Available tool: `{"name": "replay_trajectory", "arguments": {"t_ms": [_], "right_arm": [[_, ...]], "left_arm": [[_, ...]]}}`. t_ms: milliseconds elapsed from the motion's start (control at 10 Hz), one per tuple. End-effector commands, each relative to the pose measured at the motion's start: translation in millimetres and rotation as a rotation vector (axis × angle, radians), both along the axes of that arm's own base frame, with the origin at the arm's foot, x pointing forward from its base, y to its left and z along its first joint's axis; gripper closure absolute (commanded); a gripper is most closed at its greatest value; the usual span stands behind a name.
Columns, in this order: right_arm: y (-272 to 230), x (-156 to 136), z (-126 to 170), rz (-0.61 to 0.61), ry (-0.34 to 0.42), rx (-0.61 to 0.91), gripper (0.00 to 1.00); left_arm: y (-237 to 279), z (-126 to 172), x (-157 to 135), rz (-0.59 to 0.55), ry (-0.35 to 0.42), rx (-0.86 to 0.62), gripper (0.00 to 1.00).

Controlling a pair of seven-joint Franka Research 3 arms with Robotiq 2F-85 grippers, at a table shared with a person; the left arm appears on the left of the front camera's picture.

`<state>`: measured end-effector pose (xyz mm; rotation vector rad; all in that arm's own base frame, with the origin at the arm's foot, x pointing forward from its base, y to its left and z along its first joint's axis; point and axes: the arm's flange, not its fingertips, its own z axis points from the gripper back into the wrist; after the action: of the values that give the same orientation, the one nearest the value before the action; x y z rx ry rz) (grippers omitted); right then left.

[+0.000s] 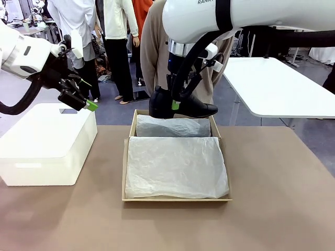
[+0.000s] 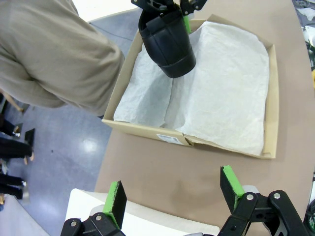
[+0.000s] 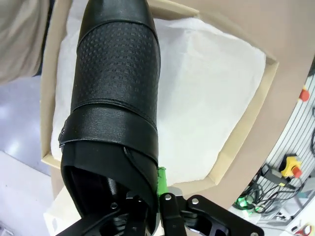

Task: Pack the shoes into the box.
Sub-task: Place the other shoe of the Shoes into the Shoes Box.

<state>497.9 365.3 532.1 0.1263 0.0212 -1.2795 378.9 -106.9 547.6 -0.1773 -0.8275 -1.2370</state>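
The left gripper (image 1: 84, 94) is hanging with its fingers spread wide and nothing between them, above the far right corner of the white bin (image 1: 47, 146), which is sitting at the table's (image 1: 272, 209) left side. Right of the bin, the open box (image 1: 125, 172) is lying in the middle of the table, white tissue (image 1: 175, 164) covering its inside. A small white label (image 2: 167, 138) is sticking to its outer wall, the print too small to read. The right gripper (image 1: 175, 103) is pinching a black shoe (image 1: 183, 107) by the heel end, holding it in the air over the far part of the box, its toe pointing right in the front view. A person in a beige sleeve (image 2: 49, 59) is standing just behind the box. Lettering on the right arm (image 1: 207, 1) is being cut off by the top edge.
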Motion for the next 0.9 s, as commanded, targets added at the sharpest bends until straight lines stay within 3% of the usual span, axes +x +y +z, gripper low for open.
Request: {"name": "replay_trajectory", "arguments": {"t_ms": [0, 400, 800], "right_arm": [[21.4, 1.9, -0.1, -0.140, -0.012, -0.001, 1.00], [44.2, 8.4, -18.9, -0.259, -0.056, -0.016, 1.00], [57.7, 18.6, -40.1, -0.285, -0.095, -0.025, 1.00]], "left_arm": [[1.5, -1.9, 2.4, -0.021, -0.003, -0.012, 0.00], [1.5, -1.9, 2.4, -0.021, -0.003, -0.012, 0.00], [1.5, -1.9, 2.4, -0.021, -0.003, -0.012, 0.00]]}}
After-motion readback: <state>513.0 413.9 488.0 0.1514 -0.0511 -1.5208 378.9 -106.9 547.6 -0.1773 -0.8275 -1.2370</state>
